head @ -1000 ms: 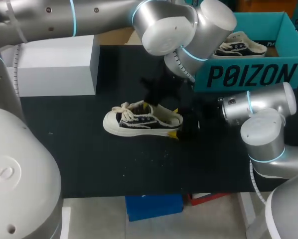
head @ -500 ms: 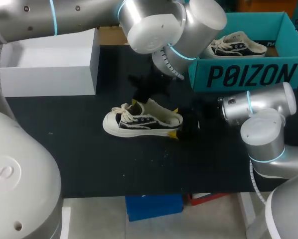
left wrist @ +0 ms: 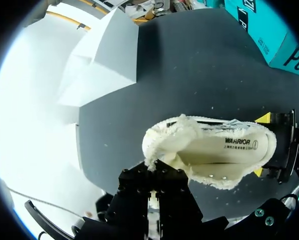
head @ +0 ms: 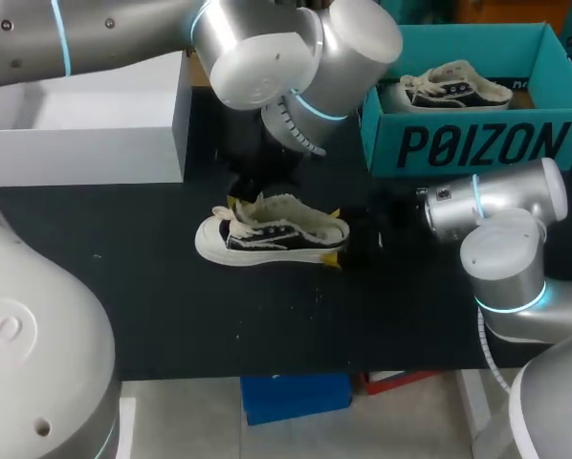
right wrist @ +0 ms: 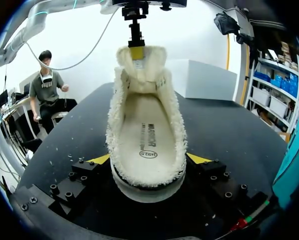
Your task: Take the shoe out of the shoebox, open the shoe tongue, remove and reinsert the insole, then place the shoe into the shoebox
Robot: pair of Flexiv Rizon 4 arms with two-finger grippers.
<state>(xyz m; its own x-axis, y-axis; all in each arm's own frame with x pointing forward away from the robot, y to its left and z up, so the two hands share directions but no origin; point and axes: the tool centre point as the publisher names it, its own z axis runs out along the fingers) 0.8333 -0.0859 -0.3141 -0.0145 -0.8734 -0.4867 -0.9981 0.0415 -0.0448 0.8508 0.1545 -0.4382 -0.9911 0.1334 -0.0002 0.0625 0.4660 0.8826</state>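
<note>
The shoe, black canvas with a white sole, white laces and cream fleece lining, is standing on its sole near the middle of the table, toe pointing toward the left edge. Its tongue is standing lifted, and the cream insole is lying flat inside. The teal shoebox is sitting open at the far right corner.

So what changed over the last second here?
The left arm swung left, its jaws drawing the tongue toward the toe. The shoe itself barely shifted. The right jaws stayed clamped on the heel; the shoebox and the second shoe inside did not move.
</note>
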